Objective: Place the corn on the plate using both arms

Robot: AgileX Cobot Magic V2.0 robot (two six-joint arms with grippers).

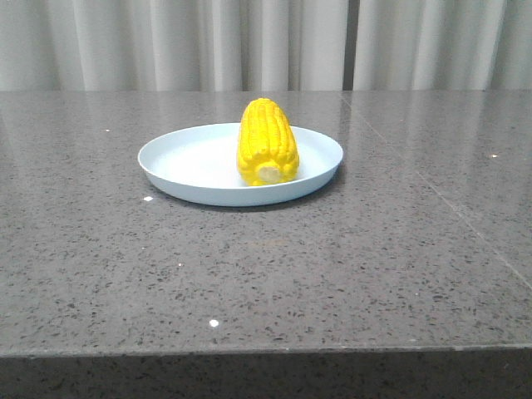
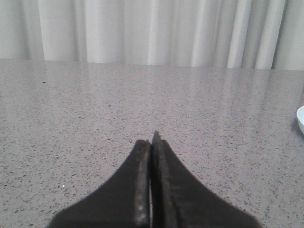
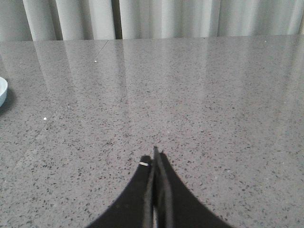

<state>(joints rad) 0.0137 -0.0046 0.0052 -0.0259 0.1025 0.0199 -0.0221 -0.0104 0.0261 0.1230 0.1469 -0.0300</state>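
The bright-yellow corn (image 1: 267,141) lies on the pale-blue plate (image 1: 191,162) in the middle of the table, its beige stub end toward the camera. No arm shows in the front view. My left gripper (image 2: 151,140) is shut and empty above bare table; a sliver of the plate's rim (image 2: 300,119) shows at the edge of the left wrist view. My right gripper (image 3: 154,159) is shut and empty above bare table; the plate's rim (image 3: 2,90) shows at the edge of the right wrist view. Both grippers are well away from the plate.
The grey speckled stone table (image 1: 349,266) runs to a front edge near the camera. White curtains (image 1: 266,41) hang behind the table's far edge.
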